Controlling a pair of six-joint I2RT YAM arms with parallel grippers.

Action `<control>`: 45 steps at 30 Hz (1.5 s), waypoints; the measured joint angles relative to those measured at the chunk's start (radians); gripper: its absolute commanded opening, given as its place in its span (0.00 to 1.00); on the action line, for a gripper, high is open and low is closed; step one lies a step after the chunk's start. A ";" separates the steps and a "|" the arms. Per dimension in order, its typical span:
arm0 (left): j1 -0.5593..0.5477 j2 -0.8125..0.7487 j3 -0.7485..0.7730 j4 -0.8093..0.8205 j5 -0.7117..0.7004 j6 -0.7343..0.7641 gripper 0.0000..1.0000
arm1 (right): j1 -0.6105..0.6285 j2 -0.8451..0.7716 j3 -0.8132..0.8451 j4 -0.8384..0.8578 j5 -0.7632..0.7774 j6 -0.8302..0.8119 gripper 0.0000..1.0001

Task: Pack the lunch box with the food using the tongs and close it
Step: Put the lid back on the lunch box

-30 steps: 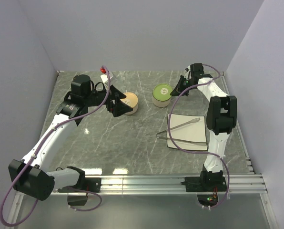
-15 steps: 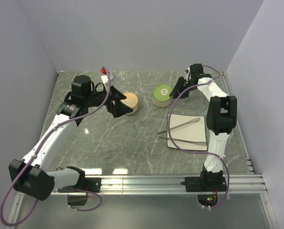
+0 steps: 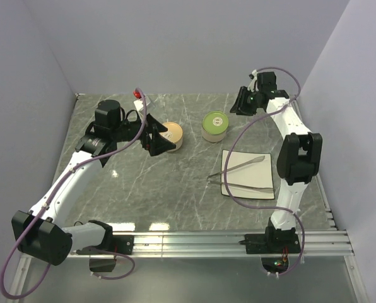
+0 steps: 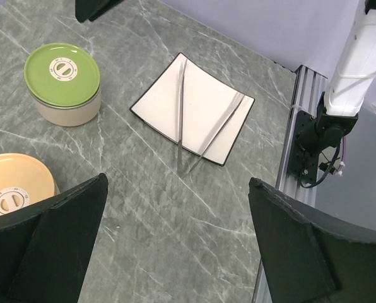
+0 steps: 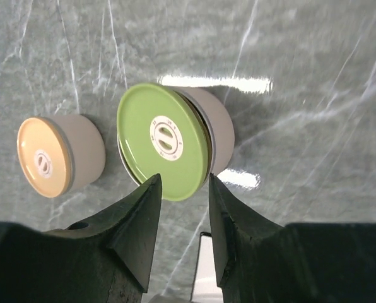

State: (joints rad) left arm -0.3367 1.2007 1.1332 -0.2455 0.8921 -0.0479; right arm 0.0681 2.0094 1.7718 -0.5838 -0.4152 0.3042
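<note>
The lunch box shows as two round tins: one with a green lid and one with an orange lid. In the right wrist view the green lid sits askew on its tin. My right gripper hovers behind that tin, open, with nothing between its fingers. The silver tongs lie in a V on a white square plate. My left gripper is wide open beside the orange tin and holds nothing. Small red and white pieces sit on my left arm.
Pale walls close in the marble table at the back and both sides. An aluminium rail runs along the near edge, and the right arm's base stands on it. The plate's black rim lies close to the tongs.
My right gripper has opened, let go of the green lid and drawn up and back from the tin. The left arm has not moved.
</note>
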 measured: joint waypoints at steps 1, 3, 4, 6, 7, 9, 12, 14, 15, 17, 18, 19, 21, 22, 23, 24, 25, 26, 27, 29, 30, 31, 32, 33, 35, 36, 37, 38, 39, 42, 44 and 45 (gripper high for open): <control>0.000 0.000 0.000 0.000 0.000 0.001 0.99 | 0.003 0.002 0.015 -0.004 0.008 -0.024 0.43; 0.000 0.000 0.000 -0.002 0.000 0.002 0.99 | 0.014 0.004 0.050 -0.014 0.028 -0.072 0.43; 0.000 0.000 0.000 -0.003 -0.001 0.003 0.99 | 0.022 0.005 0.066 -0.017 0.039 -0.097 0.43; 0.000 0.001 0.000 -0.007 -0.003 0.008 0.99 | 0.039 0.005 0.092 -0.019 0.058 -0.142 0.43; 0.000 0.001 0.000 -0.007 -0.006 0.011 0.99 | 0.047 0.006 0.100 -0.020 0.066 -0.164 0.43; 0.000 0.001 0.000 -0.012 -0.014 0.026 1.00 | 0.060 0.010 0.112 -0.025 0.084 -0.200 0.42; 0.002 0.002 0.002 -0.029 -0.029 0.053 0.99 | 0.077 0.038 0.144 -0.043 0.101 -0.259 0.42; 0.005 0.006 0.011 -0.044 -0.040 0.069 0.99 | 0.082 0.063 0.165 -0.056 0.105 -0.291 0.41; 0.007 0.009 0.018 -0.056 -0.045 0.074 0.99 | 0.083 0.077 0.173 -0.064 0.109 -0.306 0.41; 0.016 0.020 0.042 -0.080 -0.051 0.091 0.99 | 0.083 0.098 0.179 -0.077 0.112 -0.329 0.40; 0.021 0.028 0.054 -0.090 -0.051 0.097 0.99 | 0.083 0.109 0.179 -0.083 0.112 -0.340 0.40; 0.026 0.036 0.066 -0.101 -0.051 0.101 1.00 | 0.083 0.119 0.179 -0.089 0.112 -0.349 0.39; 0.034 0.054 0.083 -0.122 -0.047 0.114 0.99 | 0.083 0.136 0.179 -0.099 0.112 -0.365 0.39; 0.038 0.063 0.089 -0.135 -0.043 0.117 0.99 | 0.083 0.141 0.179 -0.105 0.112 -0.372 0.38; 0.041 0.072 0.092 -0.142 -0.041 0.120 0.99 | 0.083 0.146 0.179 -0.113 0.111 -0.378 0.38; 0.043 0.084 0.094 -0.152 -0.040 0.124 0.99 | 0.083 0.148 0.179 -0.117 0.111 -0.382 0.38; 0.045 0.090 0.095 -0.161 -0.040 0.127 0.99 | 0.083 0.148 0.179 -0.121 0.111 -0.386 0.37; 0.045 0.097 0.095 -0.170 -0.040 0.132 0.99 | 0.083 0.149 0.179 -0.122 0.109 -0.391 0.37; 0.046 0.101 0.095 -0.179 -0.039 0.134 0.99 | 0.083 0.149 0.179 -0.124 0.108 -0.393 0.37; 0.047 0.106 0.095 -0.188 -0.039 0.135 0.99 | 0.083 0.149 0.180 -0.127 0.106 -0.399 0.35; 0.047 0.106 0.095 -0.188 -0.037 0.135 0.99 | 0.083 0.150 0.180 -0.128 0.105 -0.399 0.35; 0.047 0.106 0.095 -0.187 -0.035 0.137 0.99 | 0.083 0.150 0.180 -0.128 0.103 -0.400 0.35; 0.047 0.106 0.095 -0.187 -0.033 0.138 0.99 | 0.085 0.151 0.181 -0.128 0.100 -0.400 0.34; 0.047 0.106 0.095 -0.187 -0.033 0.138 0.99 | 0.085 0.153 0.183 -0.129 0.097 -0.400 0.34; 0.047 0.106 0.095 -0.188 -0.033 0.138 0.99 | 0.085 0.163 0.195 -0.135 0.093 -0.400 0.34; 0.047 0.106 0.095 -0.187 -0.032 0.138 0.99 | 0.085 0.169 0.201 -0.136 0.091 -0.400 0.34; 0.047 0.106 0.095 -0.187 -0.032 0.138 1.00 | 0.085 0.174 0.207 -0.136 0.090 -0.401 0.34; 0.047 0.106 0.095 -0.187 -0.031 0.138 0.99 | 0.085 0.180 0.209 -0.135 0.089 -0.401 0.34; 0.047 0.106 0.095 -0.187 -0.031 0.138 0.99 | 0.085 0.184 0.211 -0.136 0.089 -0.402 0.34; 0.047 0.106 0.095 -0.186 -0.025 0.138 0.99 | 0.087 0.198 0.212 -0.137 0.089 -0.402 0.34; 0.047 0.106 0.095 -0.186 -0.025 0.138 0.99 | 0.087 0.205 0.213 -0.137 0.090 -0.402 0.33; 0.047 0.106 0.095 -0.186 -0.025 0.138 0.99 | 0.087 0.208 0.213 -0.138 0.090 -0.402 0.31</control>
State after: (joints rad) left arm -0.2893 1.3064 1.2282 -0.4316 0.8673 0.0898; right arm 0.1547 2.2169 1.9850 -0.7219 -0.3252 -0.0982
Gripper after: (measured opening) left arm 0.995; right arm 0.332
